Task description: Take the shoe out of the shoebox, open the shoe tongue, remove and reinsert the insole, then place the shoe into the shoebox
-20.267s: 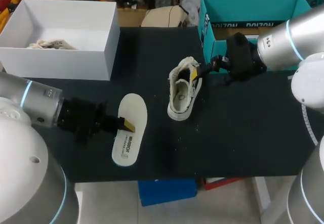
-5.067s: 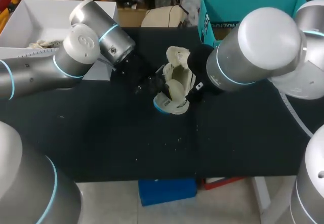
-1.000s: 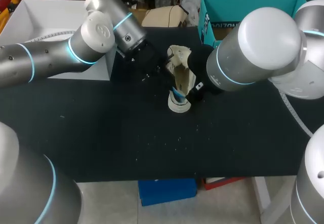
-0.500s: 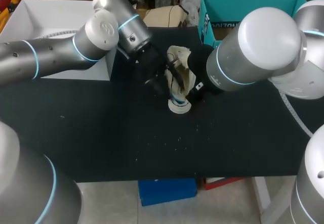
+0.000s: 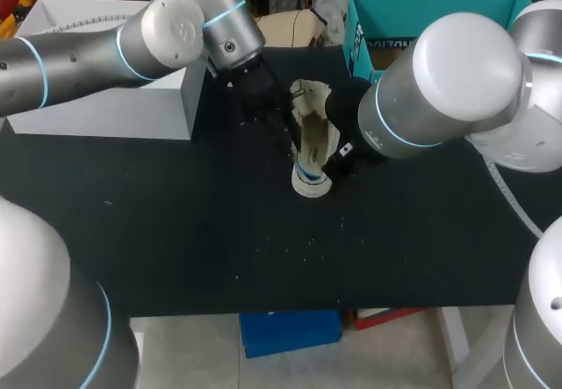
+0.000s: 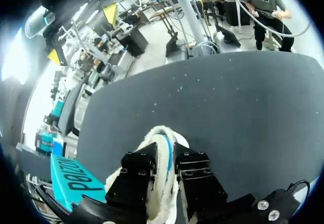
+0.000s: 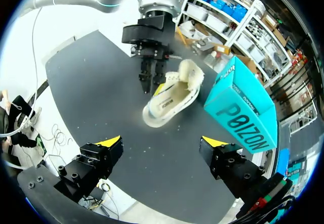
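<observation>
Left wrist view: the left claw (image 6: pixel 164 152), pointing steeply down, pinches the cream fabric shoe's (image 6: pixel 161 133) side wall. The right claw (image 7: pixel 161 145) hangs wide open, empty, above that shoe on the black counter (image 7: pixel 96 92).

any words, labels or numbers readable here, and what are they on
Turquoise cardboard box: large dark block lettering on its side, clear in the head and right wrist views. It is brand print, so it is not quoted here.
White shoe: a small dark printed mark, too small to read.
Nothing else on the table carries readable text.
</observation>
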You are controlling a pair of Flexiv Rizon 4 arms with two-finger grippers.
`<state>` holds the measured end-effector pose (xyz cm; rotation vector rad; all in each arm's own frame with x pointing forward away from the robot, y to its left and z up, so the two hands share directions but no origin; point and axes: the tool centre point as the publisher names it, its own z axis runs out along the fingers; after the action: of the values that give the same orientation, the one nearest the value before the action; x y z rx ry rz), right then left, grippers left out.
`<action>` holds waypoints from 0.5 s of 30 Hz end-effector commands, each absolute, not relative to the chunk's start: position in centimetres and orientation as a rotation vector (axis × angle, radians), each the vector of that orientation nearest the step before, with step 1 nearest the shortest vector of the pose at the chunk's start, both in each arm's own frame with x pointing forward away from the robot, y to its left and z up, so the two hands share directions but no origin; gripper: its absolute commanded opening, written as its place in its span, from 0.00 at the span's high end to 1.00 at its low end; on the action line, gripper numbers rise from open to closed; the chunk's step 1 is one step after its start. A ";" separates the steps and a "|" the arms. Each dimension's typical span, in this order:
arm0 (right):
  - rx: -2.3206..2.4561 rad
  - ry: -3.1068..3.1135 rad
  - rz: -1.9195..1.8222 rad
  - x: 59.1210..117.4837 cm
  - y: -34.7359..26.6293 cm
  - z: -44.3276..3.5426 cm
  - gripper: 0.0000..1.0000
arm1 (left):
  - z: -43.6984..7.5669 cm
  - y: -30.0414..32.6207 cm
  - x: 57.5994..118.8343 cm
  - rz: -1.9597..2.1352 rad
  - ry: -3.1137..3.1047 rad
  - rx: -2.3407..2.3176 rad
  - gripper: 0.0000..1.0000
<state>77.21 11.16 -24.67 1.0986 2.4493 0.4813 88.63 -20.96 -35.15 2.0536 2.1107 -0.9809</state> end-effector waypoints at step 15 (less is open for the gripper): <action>1.099 2.450 0.485 77.2 11.1 -24.8 0.00 | -38.1 -22.2 89.3 -0.677 2.215 2.155 1.00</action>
<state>77.21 11.16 -24.67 1.0986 2.4493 0.4813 88.85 -21.64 -37.57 2.1421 2.2046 -0.6825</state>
